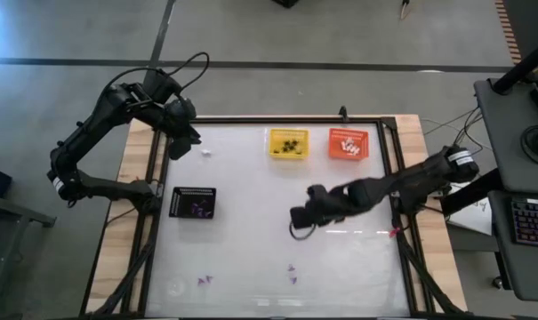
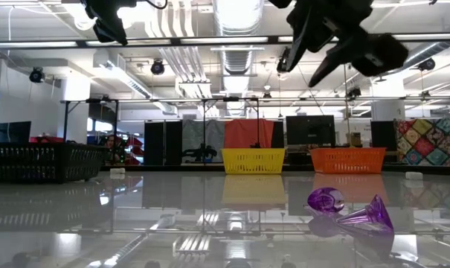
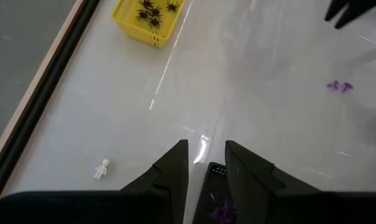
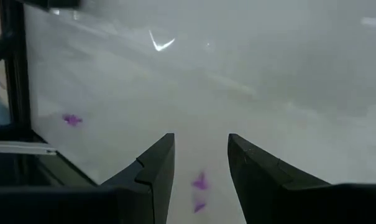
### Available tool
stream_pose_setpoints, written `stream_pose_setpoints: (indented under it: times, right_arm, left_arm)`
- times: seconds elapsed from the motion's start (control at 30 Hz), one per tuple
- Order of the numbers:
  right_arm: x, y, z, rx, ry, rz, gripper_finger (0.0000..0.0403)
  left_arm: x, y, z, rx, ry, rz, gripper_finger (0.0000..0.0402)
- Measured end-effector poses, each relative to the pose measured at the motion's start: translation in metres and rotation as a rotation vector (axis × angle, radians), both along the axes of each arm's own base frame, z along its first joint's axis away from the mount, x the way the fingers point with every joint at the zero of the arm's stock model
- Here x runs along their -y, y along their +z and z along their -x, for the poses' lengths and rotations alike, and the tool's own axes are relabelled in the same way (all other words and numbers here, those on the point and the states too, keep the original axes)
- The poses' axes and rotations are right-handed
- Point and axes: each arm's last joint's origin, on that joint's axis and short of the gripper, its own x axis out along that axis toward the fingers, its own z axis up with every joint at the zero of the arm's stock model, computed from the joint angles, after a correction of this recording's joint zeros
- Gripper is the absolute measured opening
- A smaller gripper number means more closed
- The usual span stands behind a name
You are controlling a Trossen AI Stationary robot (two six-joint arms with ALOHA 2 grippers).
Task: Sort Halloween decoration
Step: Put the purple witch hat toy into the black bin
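Note:
The Halloween decoration lies scattered. Black spiders fill the yellow basket (image 1: pixel 288 143), white pieces the orange basket (image 1: pixel 348 144), and purple pieces the black basket (image 1: pixel 193 203). One white trinket (image 3: pixel 101 168) lies loose on the table near the far left. Two purple trinkets (image 4: pixel 200 182) lie near the front edge, and two more lie to their left. My left gripper (image 3: pixel 206 144) hangs open, high over the far left, above the black basket. My right gripper (image 4: pixel 200 137) stands open above mid-table, pointing down toward the two purple trinkets, with nothing between its fingers.
The glossy white table top (image 1: pixel 251 240) sits inside a dark frame (image 1: pixel 395 178) on wooden boards. In the low view the two purple trinkets (image 2: pixel 368 217) lie close in front, with the yellow basket (image 2: pixel 253 160) and orange basket (image 2: pixel 347 159) far behind.

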Motion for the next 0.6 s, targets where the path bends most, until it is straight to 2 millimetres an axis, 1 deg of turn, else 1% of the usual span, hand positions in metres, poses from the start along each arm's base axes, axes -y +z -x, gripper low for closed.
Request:
stream_pose_setpoints:
  times: [0.3, 0.6]
  right_arm:
    - [-0.061, -0.031, -0.015, 0.008, -0.042, -0.141, 0.0139]
    - [-0.116, -0.044, -0.044, -0.03, 0.009, -0.2, 0.0139]
  left_arm:
    - [0.0, 0.0, 0.0, -0.001, -0.021, -0.016, 0.0087]
    - [0.0, 0.0, 0.0, -0.001, -0.021, -0.015, 0.0087]
